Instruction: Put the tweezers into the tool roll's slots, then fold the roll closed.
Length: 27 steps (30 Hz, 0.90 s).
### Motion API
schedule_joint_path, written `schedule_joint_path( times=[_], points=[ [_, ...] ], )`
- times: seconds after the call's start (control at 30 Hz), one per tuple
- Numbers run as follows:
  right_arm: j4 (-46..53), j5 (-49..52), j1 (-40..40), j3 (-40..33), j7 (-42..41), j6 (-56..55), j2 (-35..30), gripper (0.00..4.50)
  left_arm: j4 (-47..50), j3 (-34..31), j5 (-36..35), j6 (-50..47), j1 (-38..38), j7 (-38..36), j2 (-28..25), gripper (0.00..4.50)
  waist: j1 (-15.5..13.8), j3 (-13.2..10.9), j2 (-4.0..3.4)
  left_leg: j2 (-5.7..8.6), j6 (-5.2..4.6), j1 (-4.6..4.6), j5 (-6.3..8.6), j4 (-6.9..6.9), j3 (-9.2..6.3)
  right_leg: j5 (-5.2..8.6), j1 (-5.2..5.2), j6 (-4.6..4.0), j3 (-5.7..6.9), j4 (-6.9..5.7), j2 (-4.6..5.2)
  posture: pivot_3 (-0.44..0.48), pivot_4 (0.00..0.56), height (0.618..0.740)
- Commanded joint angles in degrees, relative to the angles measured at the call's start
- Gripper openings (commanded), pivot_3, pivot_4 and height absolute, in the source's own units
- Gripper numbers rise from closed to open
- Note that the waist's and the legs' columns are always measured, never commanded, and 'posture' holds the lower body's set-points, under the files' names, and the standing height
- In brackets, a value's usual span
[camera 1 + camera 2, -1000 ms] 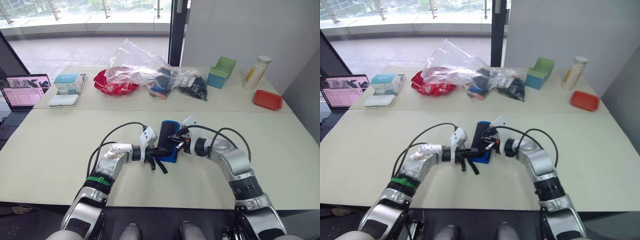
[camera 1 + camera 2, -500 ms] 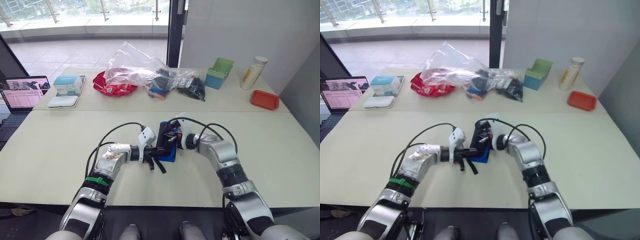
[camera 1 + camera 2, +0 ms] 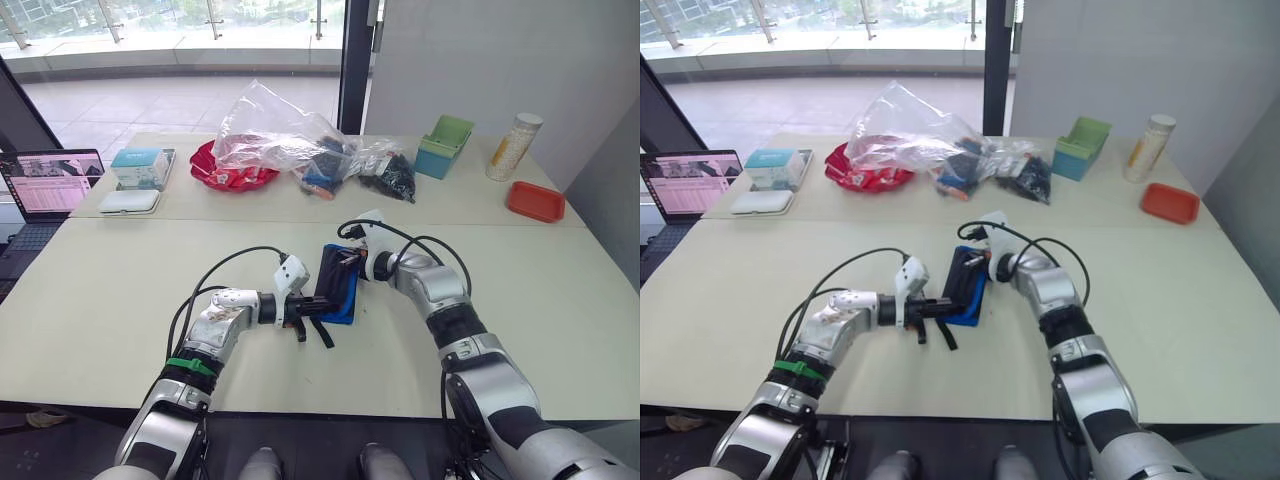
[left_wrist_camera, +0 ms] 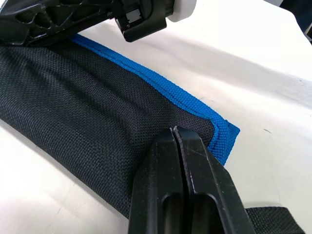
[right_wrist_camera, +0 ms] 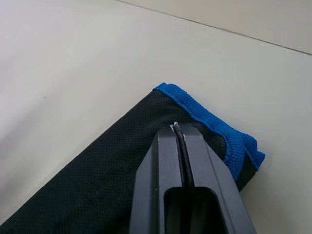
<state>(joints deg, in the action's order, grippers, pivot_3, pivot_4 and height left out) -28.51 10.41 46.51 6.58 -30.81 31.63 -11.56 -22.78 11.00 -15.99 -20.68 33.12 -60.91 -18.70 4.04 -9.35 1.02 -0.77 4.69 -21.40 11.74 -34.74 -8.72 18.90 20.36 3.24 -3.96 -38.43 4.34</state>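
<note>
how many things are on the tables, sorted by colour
black and blue: 1, the tool roll
red: 2, a dish under the clear bag and a small tray
green and teal: 1, a stack of bins
clear: 1, a plastic bag with dark items
white and teal: 2, a case and a box
pale speckled: 1, a bottle
total: 8

Bright daylight from the far windows, soft shadows under the arms, wrist views sharp — slight wide-angle bend at edges
</note>
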Motion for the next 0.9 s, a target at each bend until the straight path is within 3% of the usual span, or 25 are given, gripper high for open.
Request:
schedule_joint_path(
  times=[0.03,0.2,0.47,0.5,0.67,0.9],
  points=[
    [11.9,1.8,-3.3,-0.1,-3.1,2.0,-1.8,0.0,2.7,-2.2,-0.9,-3.0,-1.9,0.2,-2.4,0.06,0.3,0.0,-0.02,0.0,-0.03,-0.09,0.02,-0.01,0.0,0.0,0.1,0.0,0.0,-0.01,0.0,0.0,0.15,0.74],
    [31.9,8.6,-10.8,-5.6,-5.6,7.1,-6.4,0.0,16.4,-10.5,-9.8,-8.1,-4.8,0.5,-5.8,0.06,0.7,-0.2,-0.05,0.0,-0.02,-1.02,0.0,-0.18,-0.04,-0.02,1.12,-0.03,0.0,-0.46,0.0,0.0,0.15,0.74],
    [48.4,17.8,-22.8,-17.6,-6.9,15.4,-17.3,0.0,28.9,-22.8,-15.8,-8.1,-16.2,1.1,-14.9,0.06,-0.1,-0.3,-0.06,0.04,0.0,-1.5,-0.01,-0.26,-0.03,-0.02,1.59,-0.04,-0.01,-0.48,0.04,0.0,0.15,0.74],
    [49.3,18.0,-25.1,-19.8,-7.1,14.7,-18.9,0.0,30.1,-24.7,-15.9,-7.5,-18.2,0.9,-16.6,0.31,-0.2,-0.3,-0.05,0.04,0.0,-1.52,-0.01,-0.25,-0.03,-0.02,1.61,-0.04,-0.01,-0.47,0.04,0.0,0.15,0.74],
    [50.8,20.0,-38.0,-29.5,-11.1,10.1,-24.5,1.58,30.5,-33.3,-13.6,-0.4,-30.4,-0.1,-22.9,1.85,-0.6,-0.3,-0.04,0.03,0.0,-1.53,-0.01,-0.19,0.04,-0.02,1.63,-0.05,-0.05,-0.39,0.06,0.0,0.15,0.74],
    [43.1,17.3,-55.9,-38.5,-18.7,-2.6,-27.9,3.87,26.9,-42.3,-14.8,1.9,-41.2,-1.1,-24.8,4.09,-1.5,-0.4,-0.04,-0.05,0.0,-1.53,-0.01,-0.15,0.29,-0.01,1.57,-0.05,-0.09,-0.02,0.06,0.0,0.15,0.74]
  ],
)
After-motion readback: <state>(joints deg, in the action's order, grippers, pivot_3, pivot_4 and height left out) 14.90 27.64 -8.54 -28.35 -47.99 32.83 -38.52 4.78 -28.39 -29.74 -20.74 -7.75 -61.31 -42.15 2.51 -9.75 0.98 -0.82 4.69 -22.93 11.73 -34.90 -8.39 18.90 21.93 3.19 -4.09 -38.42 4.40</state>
